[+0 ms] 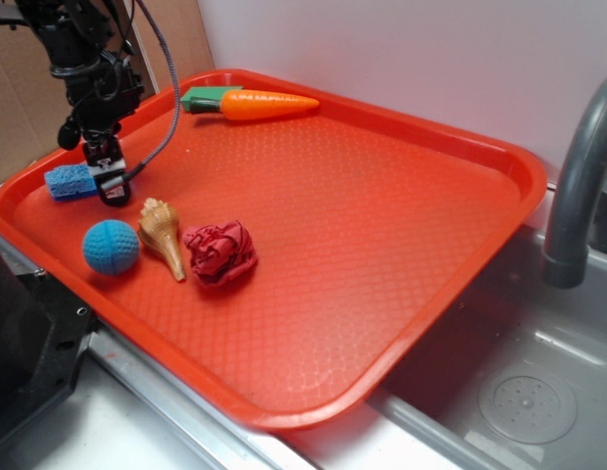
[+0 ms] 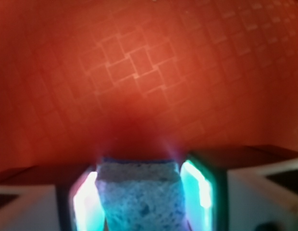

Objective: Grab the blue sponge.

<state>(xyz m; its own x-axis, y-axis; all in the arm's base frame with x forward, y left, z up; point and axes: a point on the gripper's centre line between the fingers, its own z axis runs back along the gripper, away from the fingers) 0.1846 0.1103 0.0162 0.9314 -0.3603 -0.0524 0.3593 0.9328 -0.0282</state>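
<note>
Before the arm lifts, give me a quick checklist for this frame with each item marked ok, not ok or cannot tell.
1. Right target: the end effector is at the blue sponge, not at the blue ball. Ok.
2. Sponge between the fingers: the wrist view shows it centred, a finger on each side. Ok.
3. Fingers pressing firmly on the sponge: narrow gaps seem to show at both sides. Cannot tell.
4. Neighbours apart: ball and seashell lie apart from the end effector. Ok.
5. Sponge flat on the red tray: appears so in the exterior view. Ok.
6. Grip depth: fingertips hidden below the wrist view's edge. Cannot tell.
</note>
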